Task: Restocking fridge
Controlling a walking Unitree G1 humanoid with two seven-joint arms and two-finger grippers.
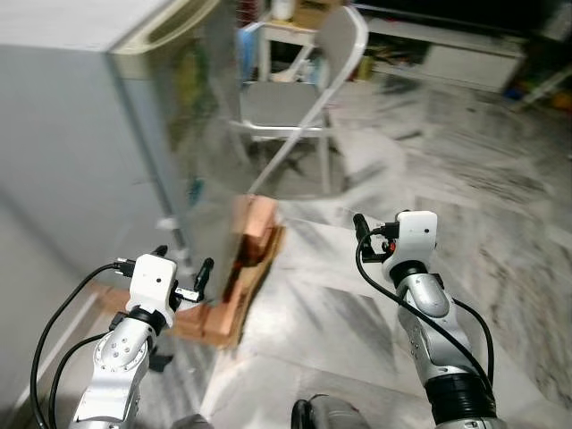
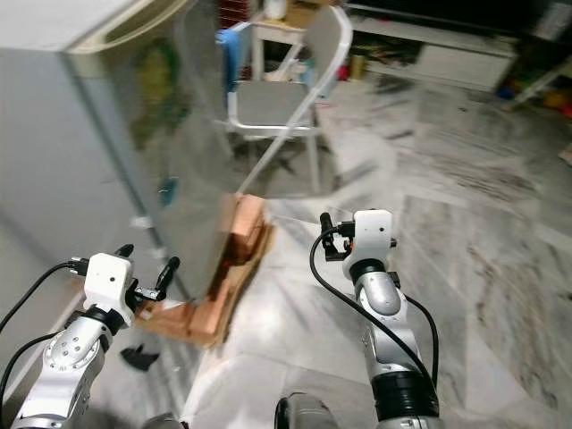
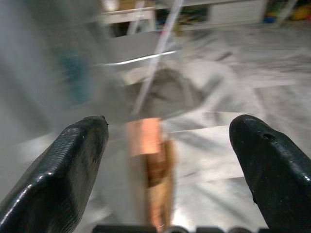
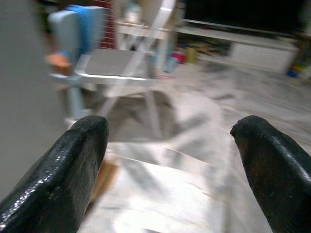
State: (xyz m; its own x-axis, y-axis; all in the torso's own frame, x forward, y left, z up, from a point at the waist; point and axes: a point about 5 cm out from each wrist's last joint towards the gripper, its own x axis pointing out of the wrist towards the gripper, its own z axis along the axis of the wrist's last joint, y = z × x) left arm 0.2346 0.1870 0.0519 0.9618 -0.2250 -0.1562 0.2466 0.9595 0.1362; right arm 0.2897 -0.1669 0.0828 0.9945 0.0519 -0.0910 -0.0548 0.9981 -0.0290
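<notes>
STEP: judged as approach, robot facing fridge (image 1: 80, 134) at 10 o'clock, view blurred | LEFT end effector (image 1: 183, 268) released, empty, beside cardboard (image 1: 246, 268) at the fridge's foot | RIGHT end effector (image 4: 170, 145) released, empty, raised at 2 o'clock | NEXT: likely find the door edge; no stock item seen.
</notes>
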